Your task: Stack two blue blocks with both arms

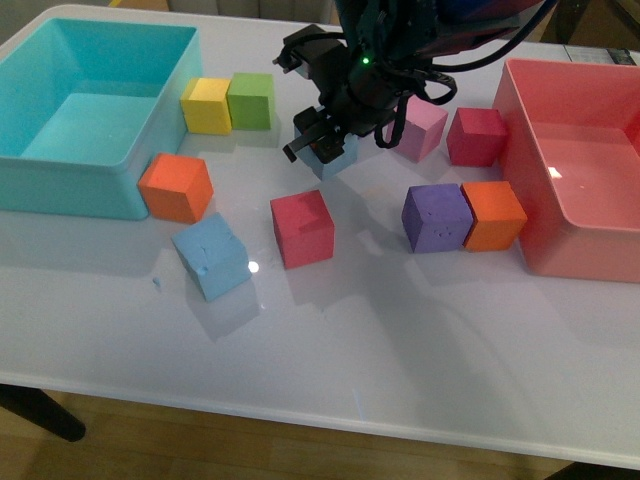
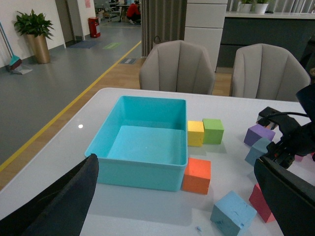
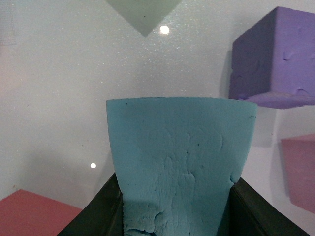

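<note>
— Your right gripper [image 1: 322, 140] pinches the held block [image 1: 338, 156] at mid-table; the loose block [image 1: 212, 257] sits in front of the left orange cube [image 1: 176, 187].
— Left gripper [image 2: 175, 164] gapes wide, empty. The loose block lies skewed: misalign and your stack may topple.

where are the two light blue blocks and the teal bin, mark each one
loose blue block [image 1: 210, 243]: front view, on its top face
held blue block [image 3: 179, 162]: right wrist view, middle of the face that shows
teal bin [image 1: 60, 188]: front view, on its near outer wall
</note>
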You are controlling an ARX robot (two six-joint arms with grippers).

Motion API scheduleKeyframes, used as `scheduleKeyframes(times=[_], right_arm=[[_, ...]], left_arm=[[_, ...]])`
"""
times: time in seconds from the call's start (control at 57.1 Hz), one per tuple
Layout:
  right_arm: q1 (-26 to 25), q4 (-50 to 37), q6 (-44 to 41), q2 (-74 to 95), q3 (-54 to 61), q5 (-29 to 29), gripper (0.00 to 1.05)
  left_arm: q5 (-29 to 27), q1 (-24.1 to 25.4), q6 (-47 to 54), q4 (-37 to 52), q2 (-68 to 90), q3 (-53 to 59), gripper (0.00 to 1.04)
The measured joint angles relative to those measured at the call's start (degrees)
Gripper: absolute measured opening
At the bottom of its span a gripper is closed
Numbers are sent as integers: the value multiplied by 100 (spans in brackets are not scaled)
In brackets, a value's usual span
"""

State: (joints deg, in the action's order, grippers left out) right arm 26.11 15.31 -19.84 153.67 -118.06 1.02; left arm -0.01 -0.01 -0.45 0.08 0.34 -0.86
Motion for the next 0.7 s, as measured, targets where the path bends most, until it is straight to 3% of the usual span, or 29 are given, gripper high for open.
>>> scheduleKeyframes(times=[0.403,0.7], right_arm=[[70,278,79,514,-605,107,41],[72,-59,22,481,-326,136,92]], left_arm=[[0,0,0,0,0,0,96],[0,0,0,0,0,0,96]])
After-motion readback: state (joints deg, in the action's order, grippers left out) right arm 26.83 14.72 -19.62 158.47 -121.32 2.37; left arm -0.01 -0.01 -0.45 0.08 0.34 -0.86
